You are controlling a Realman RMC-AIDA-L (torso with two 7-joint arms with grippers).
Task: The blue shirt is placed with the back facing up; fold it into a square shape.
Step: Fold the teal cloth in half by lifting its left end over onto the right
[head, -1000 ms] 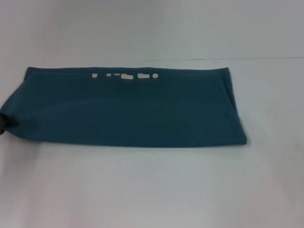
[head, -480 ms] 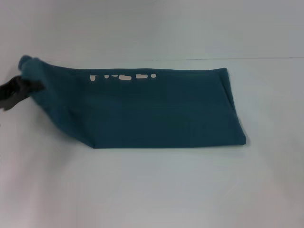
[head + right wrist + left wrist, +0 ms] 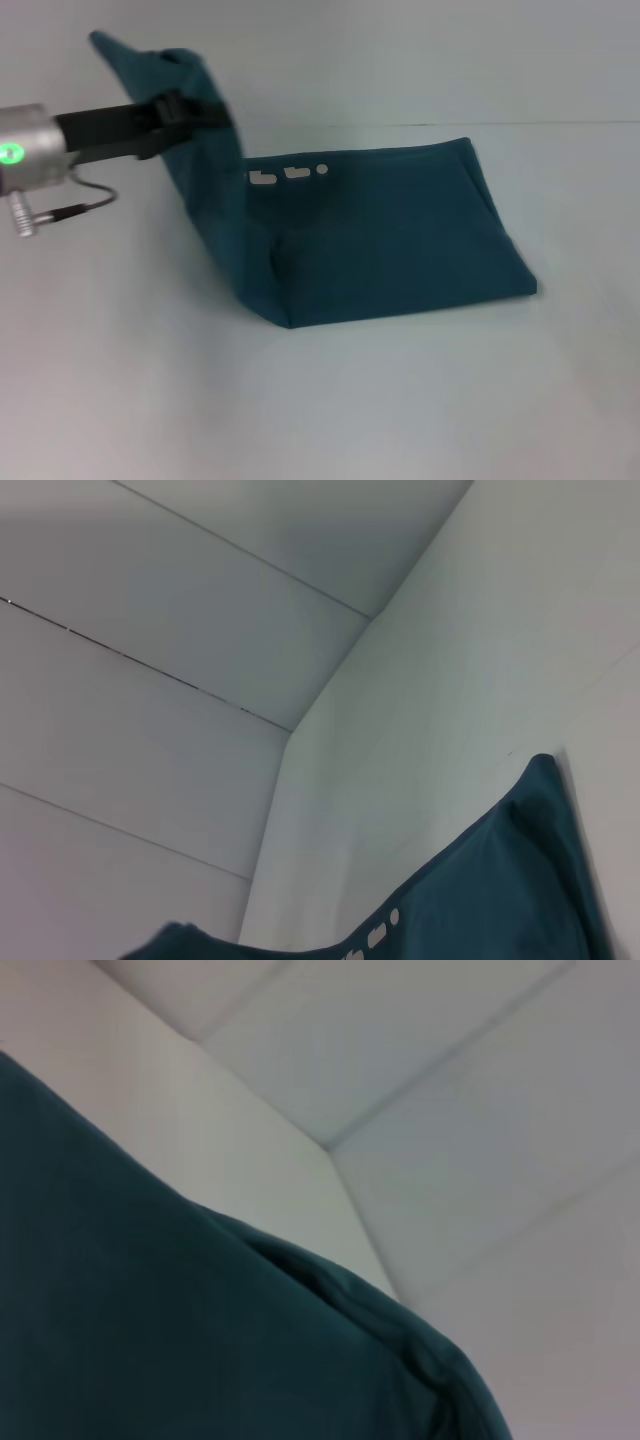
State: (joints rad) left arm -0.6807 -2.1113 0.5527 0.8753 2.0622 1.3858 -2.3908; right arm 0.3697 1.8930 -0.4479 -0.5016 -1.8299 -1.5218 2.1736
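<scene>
Our left gripper (image 3: 195,110) is pinching shut the left end of the blue shirt (image 3: 400,240), holding it raised above the table (image 3: 320,400); the rest is lying flat, with free table all around.

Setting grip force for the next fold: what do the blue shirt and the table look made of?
The blue shirt looks like soft matte knit, likely cotton: it drapes limply from the left gripper, which has its left end pinched and lifted. The table looks smooth, hard and matte white, maybe laminate; I cannot tell for sure.
</scene>
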